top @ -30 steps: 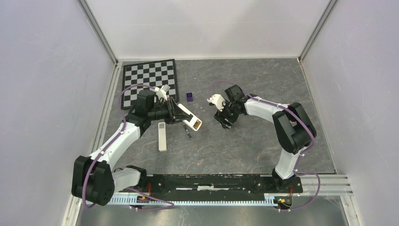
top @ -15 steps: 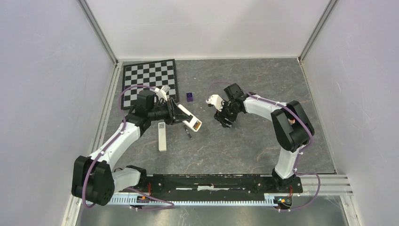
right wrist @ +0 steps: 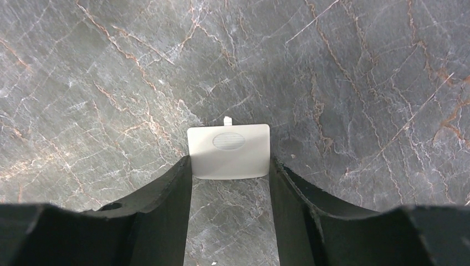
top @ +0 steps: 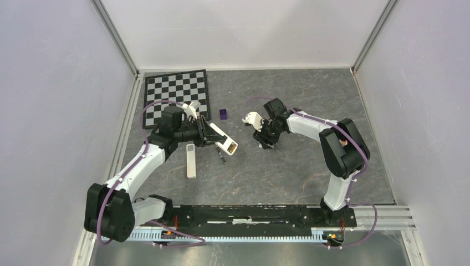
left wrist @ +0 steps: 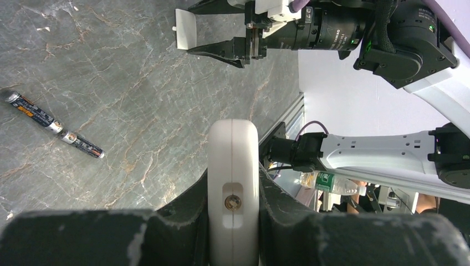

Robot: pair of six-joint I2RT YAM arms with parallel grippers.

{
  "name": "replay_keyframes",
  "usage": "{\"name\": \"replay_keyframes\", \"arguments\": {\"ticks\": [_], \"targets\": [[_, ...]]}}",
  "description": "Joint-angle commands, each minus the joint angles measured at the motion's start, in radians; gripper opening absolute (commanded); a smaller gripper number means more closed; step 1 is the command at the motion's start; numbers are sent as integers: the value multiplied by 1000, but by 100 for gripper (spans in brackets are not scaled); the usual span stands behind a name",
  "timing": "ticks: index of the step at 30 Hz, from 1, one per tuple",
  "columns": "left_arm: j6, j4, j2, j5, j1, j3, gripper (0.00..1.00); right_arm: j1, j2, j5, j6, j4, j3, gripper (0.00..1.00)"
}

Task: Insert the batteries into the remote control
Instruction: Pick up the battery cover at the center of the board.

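Note:
The remote control (top: 191, 159), a long white bar, lies flat on the table below my left gripper. My left gripper (top: 213, 136) (left wrist: 233, 185) is shut on a shorter white remote (top: 226, 144) (left wrist: 233, 160) with a red-orange end, held edge-on above the table. Two slim dark batteries (top: 221, 157) (left wrist: 33, 109) lie end to end on the stone surface beside it. My right gripper (top: 264, 143) (right wrist: 230, 160) points down, and its fingertips press both sides of a small white battery cover (right wrist: 229, 151) (left wrist: 185, 29).
A small purple cube (top: 223, 114) sits behind the held remote. A checkerboard mat (top: 177, 91) lies at the back left. Grey walls enclose the table (top: 310, 166) on three sides.
My right gripper's jaws have closed in on the white cover. The left arm and its remote have stayed still.

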Motion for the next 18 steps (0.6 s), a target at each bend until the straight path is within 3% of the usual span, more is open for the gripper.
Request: {"name": "replay_keyframes", "arguments": {"ticks": [1, 9, 18], "targets": [[16, 32, -20, -12, 6, 8, 2, 2, 33, -7, 16, -93, 0, 45], [-91, 259, -33, -179, -17, -117, 2, 17, -37, -70, 40, -75, -3, 49], [-140, 511, 59, -432, -153, -203, 2, 34, -136, -102, 78, -36, -66, 49]]}}
